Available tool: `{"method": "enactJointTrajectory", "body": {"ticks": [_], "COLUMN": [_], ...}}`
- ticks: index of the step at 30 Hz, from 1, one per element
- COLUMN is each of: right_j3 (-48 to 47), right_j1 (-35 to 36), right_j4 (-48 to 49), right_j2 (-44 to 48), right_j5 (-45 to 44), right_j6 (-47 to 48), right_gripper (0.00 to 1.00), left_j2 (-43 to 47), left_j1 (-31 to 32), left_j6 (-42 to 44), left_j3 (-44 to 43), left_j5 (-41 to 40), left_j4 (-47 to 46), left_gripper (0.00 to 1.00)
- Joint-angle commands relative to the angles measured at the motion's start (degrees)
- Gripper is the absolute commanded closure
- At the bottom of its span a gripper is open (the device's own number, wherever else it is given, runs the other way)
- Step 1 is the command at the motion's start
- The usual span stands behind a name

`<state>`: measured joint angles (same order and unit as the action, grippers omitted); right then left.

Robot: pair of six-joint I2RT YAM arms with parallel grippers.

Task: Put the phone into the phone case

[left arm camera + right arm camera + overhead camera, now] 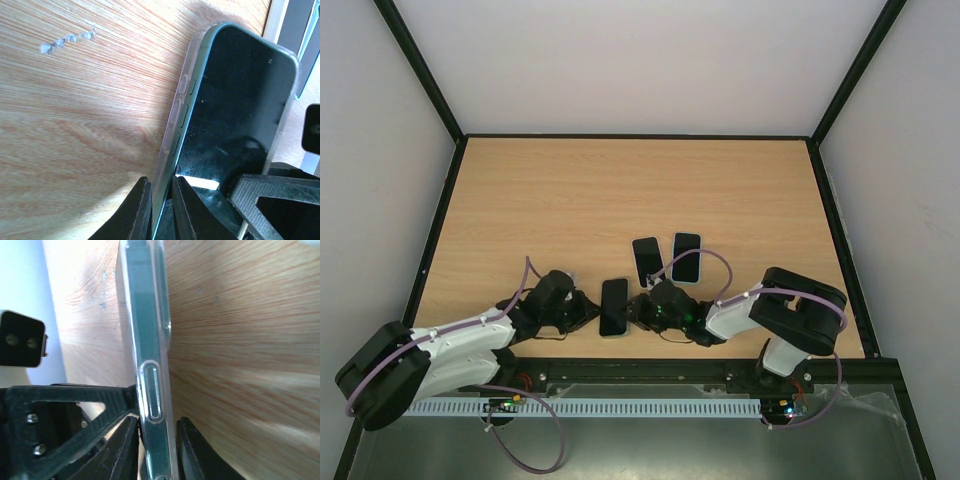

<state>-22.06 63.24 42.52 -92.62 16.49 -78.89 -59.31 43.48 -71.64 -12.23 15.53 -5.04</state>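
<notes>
A dark phone (614, 306) sits inside a clear phone case (181, 95) near the table's front edge, between my two grippers. My left gripper (588, 312) is shut on the cased phone's left long edge (162, 210), one finger on the screen side and one under the case. My right gripper (642, 310) straddles the opposite edge (157, 450). Its left finger touches the phone (147, 315), and a thin gap shows between the case (166, 330) and the right finger (192, 450).
Two more dark phones (646, 260) (686, 257) lie side by side just behind the right gripper. The table's black front rail (650, 370) runs close in front of both wrists. The wooden table (620, 190) stretches away toward the back wall.
</notes>
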Motion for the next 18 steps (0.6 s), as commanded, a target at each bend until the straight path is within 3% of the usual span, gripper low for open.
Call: {"method": "enactJointTrajectory", "body": {"ticks": [1, 5, 11, 18], "right_j3": [-1.3, -0.5, 0.8, 2.3], "right_j1": [0.0, 0.0, -0.3, -0.4], "right_j4": [-4.5, -2.0, 0.6, 1.0], "right_j2": [1.6, 1.6, 3.9, 11.2], "right_j5": [-3.2, -3.3, -2.8, -2.8], "right_j6": [2.8, 3.0, 4.3, 7.4], "right_gripper": [0.83, 0.88, 0.96, 0.98], "left_j2": [-0.7, -0.9, 3.2, 15.1], "left_j1": [0.3, 0.3, -1.0, -6.5], "left_j6": [-0.3, -1.1, -1.5, 0.3], "left_j3": [1.0, 1.4, 1.5, 0.3], "left_j5": [1.2, 2.6, 4.5, 5.2], "left_j4": [-0.9, -2.6, -3.2, 3.8], "left_gripper": [0.87, 0.86, 0.74, 0.48]}}
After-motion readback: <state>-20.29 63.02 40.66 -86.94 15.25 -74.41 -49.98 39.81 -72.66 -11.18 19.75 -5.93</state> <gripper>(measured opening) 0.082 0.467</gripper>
